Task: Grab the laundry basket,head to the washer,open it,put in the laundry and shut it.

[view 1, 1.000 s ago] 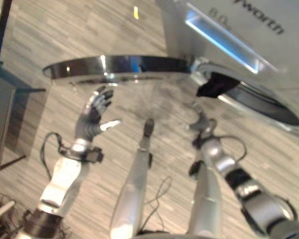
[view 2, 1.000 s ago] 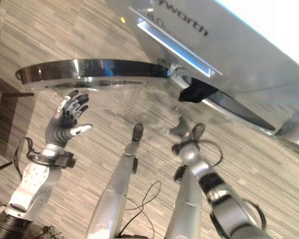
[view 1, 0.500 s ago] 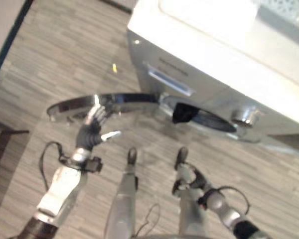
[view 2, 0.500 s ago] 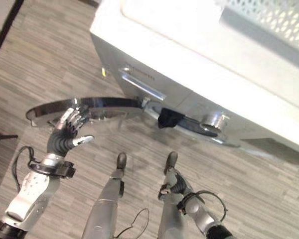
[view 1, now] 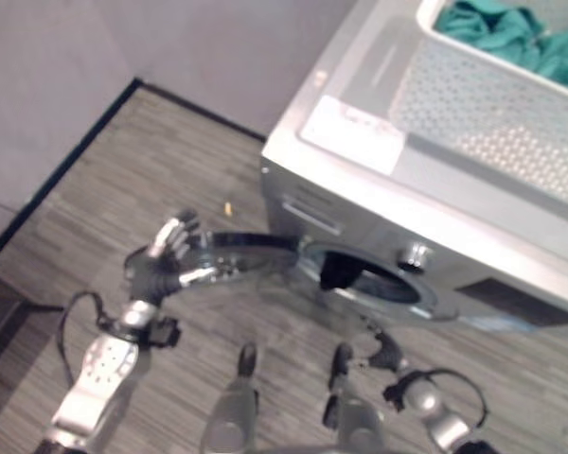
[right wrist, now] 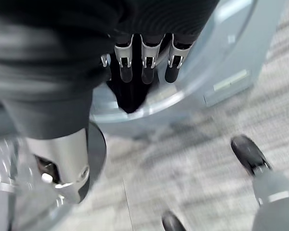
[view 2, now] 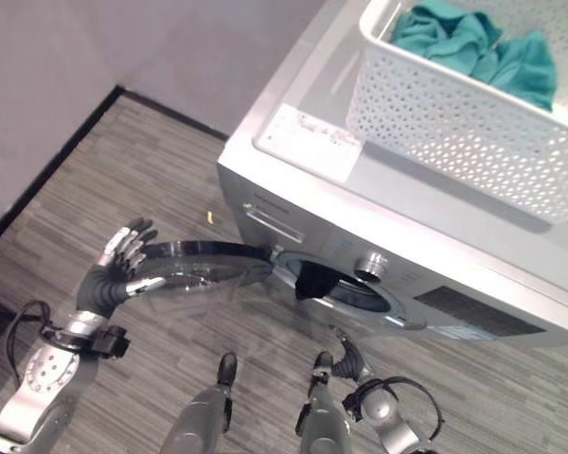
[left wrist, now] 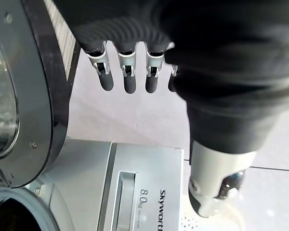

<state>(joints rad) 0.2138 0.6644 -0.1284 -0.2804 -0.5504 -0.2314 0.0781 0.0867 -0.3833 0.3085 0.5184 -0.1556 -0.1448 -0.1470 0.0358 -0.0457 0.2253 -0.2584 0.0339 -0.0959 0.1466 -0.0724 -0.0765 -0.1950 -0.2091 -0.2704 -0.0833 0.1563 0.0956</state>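
Rising with fingers straight and spread, clear of the rim of the swung-out washer door [view 2: 201, 264], the left hand [view 2: 116, 268] is empty, with the door already open. The right hand [view 2: 348, 362] is hanging loose and empty below the drum mouth. Next, I judge, comes lifting the teal laundry [view 2: 473, 47] from the basket [view 2: 454, 123] sitting atop the washer [view 2: 379, 213].

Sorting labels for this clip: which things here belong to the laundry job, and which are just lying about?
Job:
washer
open washer door
white laundry basket on the washer
teal laundry inside the basket
left hand near the door's edge

Lying about:
small yellow scrap on the floor
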